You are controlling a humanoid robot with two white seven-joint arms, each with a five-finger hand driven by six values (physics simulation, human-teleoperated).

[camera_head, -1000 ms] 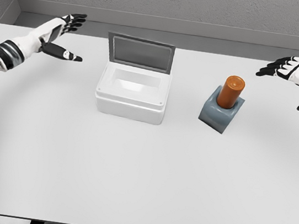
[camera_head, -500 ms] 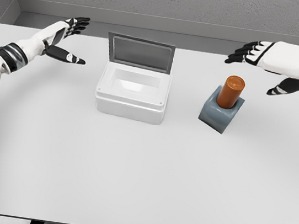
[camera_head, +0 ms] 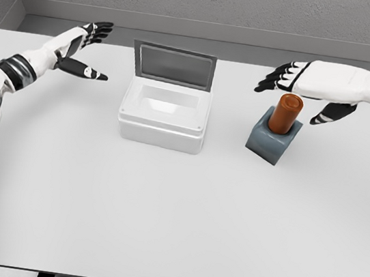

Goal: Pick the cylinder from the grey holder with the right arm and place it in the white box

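The orange cylinder (camera_head: pixel 286 113) stands upright in the grey holder (camera_head: pixel 272 140) on the counter (camera_head: pixel 162 204), to the right of the white box (camera_head: pixel 165 114), whose lid is raised. The right hand (camera_head: pixel 304 84) hovers just above and behind the cylinder's top, fingers spread wide and holding nothing, thumb hanging to its right. The left hand (camera_head: pixel 81 45) hangs spread at the far left, well apart from the box.
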